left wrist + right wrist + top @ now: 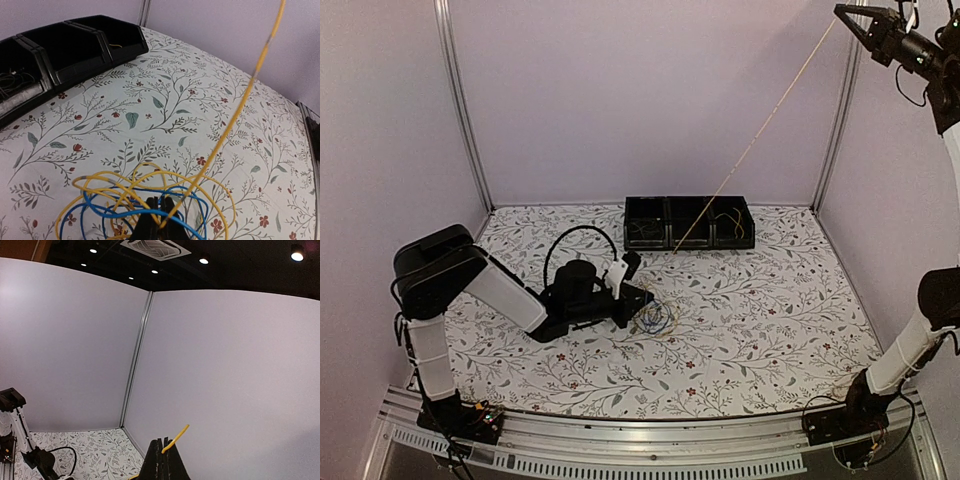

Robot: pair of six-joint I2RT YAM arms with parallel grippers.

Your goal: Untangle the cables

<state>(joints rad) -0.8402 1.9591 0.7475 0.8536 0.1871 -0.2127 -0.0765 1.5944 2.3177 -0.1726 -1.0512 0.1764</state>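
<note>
A tangle of yellow and blue cables (656, 319) lies on the flowered cloth near the middle of the table, and its loops (115, 200) fill the bottom of the left wrist view. My left gripper (642, 308) is low at the tangle's left edge. Its fingers (161, 205) are shut in the loops, pinching a yellow strand, and a blue loop crosses over them. That yellow strand (240, 105) runs taut up and to the right. High at the top right, my right gripper (842, 14) is shut on its end, with a short yellow stub (176, 436) sticking out past the fingers (164, 446).
A black three-compartment bin (665, 205) stands at the back centre with thin cords in its compartments; its walls (75, 45) show in the left wrist view. The left arm's thick black cable (575, 235) arcs above its wrist. Pale walls with metal posts enclose the table.
</note>
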